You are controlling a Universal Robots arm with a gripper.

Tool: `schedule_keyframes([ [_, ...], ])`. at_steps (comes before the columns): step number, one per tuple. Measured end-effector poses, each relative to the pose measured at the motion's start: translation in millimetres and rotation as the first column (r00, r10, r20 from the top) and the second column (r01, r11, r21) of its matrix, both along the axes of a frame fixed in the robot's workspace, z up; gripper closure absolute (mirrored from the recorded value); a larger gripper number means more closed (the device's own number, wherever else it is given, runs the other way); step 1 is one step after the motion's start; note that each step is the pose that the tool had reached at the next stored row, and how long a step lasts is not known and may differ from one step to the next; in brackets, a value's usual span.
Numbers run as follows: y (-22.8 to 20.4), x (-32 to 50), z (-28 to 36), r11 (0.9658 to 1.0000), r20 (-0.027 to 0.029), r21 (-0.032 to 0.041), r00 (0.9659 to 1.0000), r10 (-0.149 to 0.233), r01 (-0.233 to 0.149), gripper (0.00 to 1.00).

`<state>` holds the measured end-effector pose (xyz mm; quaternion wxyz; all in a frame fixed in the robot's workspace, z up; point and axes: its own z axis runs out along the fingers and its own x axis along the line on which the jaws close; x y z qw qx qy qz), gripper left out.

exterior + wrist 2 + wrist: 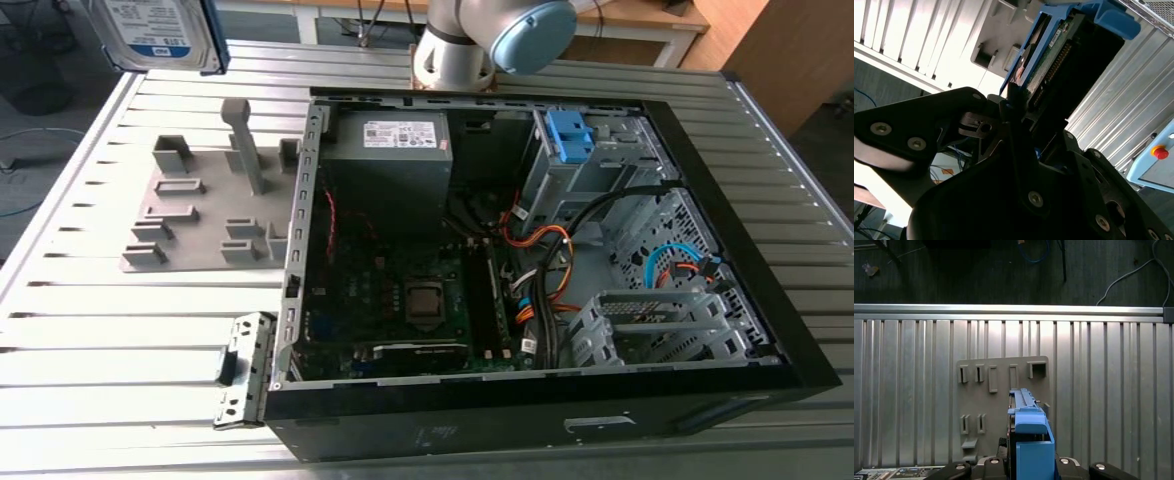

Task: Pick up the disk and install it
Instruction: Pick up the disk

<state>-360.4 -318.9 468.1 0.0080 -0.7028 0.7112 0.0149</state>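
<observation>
My gripper (1021, 107) is raised over the table, jaws clenched on one end of the disk (1054, 55); the disk stands edge-on between them, its blue bracket (1029, 437) outermost; beyond its free end, well apart, lies the grey slotted fixture plate (1004, 385) on the ribbed metal table (1114, 390); the open computer case (534, 250) sits beside that plate.

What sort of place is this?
Probably a robotics lab or test bench: an open black desktop computer case lies on a ribbed aluminium table, beside a grey slotted holder plate, with a grey robot arm standing behind it.
</observation>
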Motion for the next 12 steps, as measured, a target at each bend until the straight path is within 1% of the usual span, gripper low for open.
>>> schedule_keyframes([
  [12,-4.8,0.0,0.0,1.0,0.0001,-0.0001,1.0,0.0,0.0,0.64],
])
